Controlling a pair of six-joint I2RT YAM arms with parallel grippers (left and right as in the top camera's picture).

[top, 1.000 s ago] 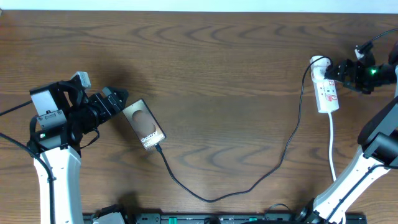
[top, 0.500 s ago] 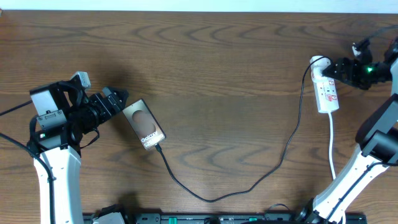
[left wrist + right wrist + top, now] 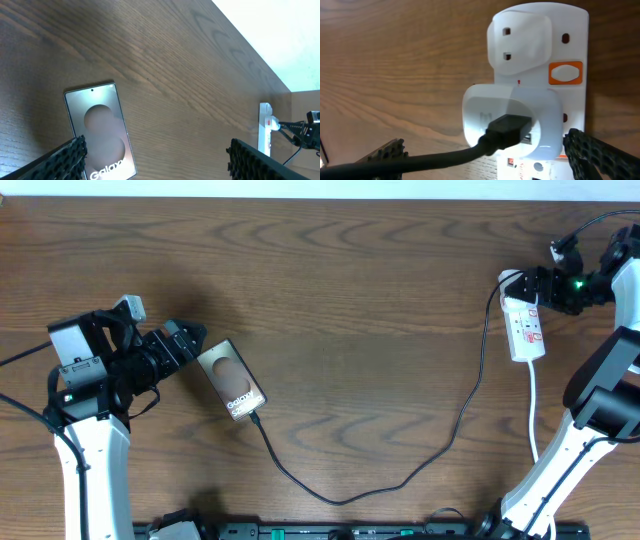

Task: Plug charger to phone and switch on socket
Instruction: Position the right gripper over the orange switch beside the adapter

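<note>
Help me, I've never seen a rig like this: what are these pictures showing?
Two robot arms work at a wooden table. The wide picture looks down from above; the other two come from cameras on each wrist. On the table lie a phone, a black charger cable whose tip meets the phone's edge, and a white socket strip. The left fingers stand open by the phone; the right fingers stand open over the socket's plug. Nothing is held.
</note>
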